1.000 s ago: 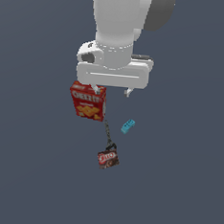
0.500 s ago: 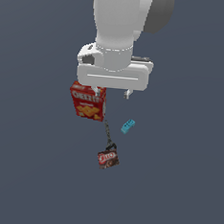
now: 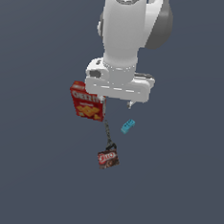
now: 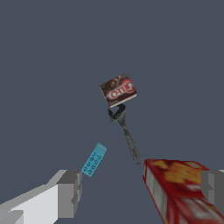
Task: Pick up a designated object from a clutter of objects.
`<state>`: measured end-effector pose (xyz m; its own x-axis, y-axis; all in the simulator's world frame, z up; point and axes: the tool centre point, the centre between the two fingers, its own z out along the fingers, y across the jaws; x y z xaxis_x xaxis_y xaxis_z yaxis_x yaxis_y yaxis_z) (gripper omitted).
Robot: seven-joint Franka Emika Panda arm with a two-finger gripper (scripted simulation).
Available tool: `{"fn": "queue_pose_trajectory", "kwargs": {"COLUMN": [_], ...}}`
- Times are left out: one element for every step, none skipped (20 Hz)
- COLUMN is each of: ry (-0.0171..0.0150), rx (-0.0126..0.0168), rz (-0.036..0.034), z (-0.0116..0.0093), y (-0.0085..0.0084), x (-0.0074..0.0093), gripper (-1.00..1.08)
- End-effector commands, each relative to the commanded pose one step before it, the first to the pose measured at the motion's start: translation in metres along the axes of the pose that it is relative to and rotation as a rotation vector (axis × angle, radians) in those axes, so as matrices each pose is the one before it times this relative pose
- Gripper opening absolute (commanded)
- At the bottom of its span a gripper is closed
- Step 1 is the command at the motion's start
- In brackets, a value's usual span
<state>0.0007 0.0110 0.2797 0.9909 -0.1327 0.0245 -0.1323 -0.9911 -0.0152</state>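
Exterior view, left to right: the red Cheez-It box (image 3: 87,100), then the thin dark wrench running down to the Jell-O box (image 3: 108,158) at its 6 o'clock. The cyan brick (image 3: 127,126) lies free at the wrench's 3 o'clock. The pincer (image 4: 142,192) hangs spread wide and empty, brick just beyond one fingertip (image 4: 70,192).

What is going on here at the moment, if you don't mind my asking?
A simulated Panda arm hangs over a small clutter on a plain grey surface. Its end effector is open and holds nothing. Below it lie a red Cheez-It box, a thin dark wrench, a small Jell-O box and a tiny cyan brick. In the wrist view, one finger is close beside the brick, while the other covers part of the Cheez-It box. Nothing has been picked up yet.
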Motion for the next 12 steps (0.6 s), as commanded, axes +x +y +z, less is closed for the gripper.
{"fn": "queue_pose_trajectory", "kwargs": {"ry": [-0.00177, -0.00060, -0.00061, -0.00059, -0.00057, -0.00055, -0.00053, -0.00052, -0.00051, -0.00051, -0.00050, -0.00051], "rx": [-0.00298, -0.00127, -0.00130, -0.00127, -0.00122, -0.00117, -0.00112, -0.00107, -0.00102, -0.00097, -0.00091, -0.00086], "rz": [0.03814, 0.01726, 0.01811, 0.01837, 0.01831, 0.01826, 0.01823, 0.01818, 0.01813, 0.01811, 0.01806, 0.01801], "z": [0.01552, 0.00689, 0.00721, 0.00728, 0.00724, 0.00719, 0.00714, 0.00709, 0.00704, 0.00698, 0.00693, 0.00687], "y": [-0.00579, -0.00253, -0.00264, -0.00263, -0.00258, -0.00252, -0.00244, -0.00237, -0.00229, -0.00219, -0.00210, -0.00200], "x": [-0.00237, -0.00132, -0.00156, -0.00176, -0.00194, -0.00212, -0.00229, -0.00246, -0.00263, -0.00279, -0.00295, -0.00310], "gripper": [1.00, 1.00, 1.00, 1.00, 1.00, 1.00, 1.00, 1.00, 1.00, 1.00, 1.00, 1.00]}}
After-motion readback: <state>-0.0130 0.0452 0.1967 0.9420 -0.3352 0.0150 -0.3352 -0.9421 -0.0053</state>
